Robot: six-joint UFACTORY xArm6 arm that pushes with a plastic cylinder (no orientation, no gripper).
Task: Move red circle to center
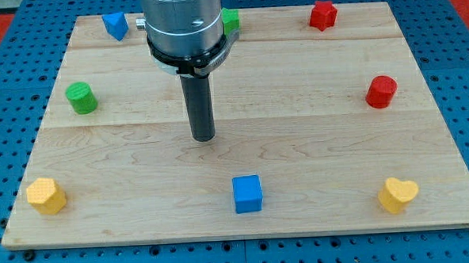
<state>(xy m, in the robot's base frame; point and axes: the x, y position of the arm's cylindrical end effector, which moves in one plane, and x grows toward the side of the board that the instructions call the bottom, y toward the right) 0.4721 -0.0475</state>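
Note:
The red circle block (381, 91) stands near the right edge of the wooden board (298, 144), about mid-height. My tip (204, 137) rests on the board a little left of its middle, far to the left of the red circle and not touching any block. The nearest block to the tip is the blue cube (247, 193), below and to its right.
A red star block (322, 15) is at the top right. A blue block (115, 26) is at the top left. A green block (230, 21) is partly hidden behind the arm. A green circle (81, 98) is at the left. A yellow hexagon sits bottom left (45, 195) and a yellow heart bottom right (397, 194).

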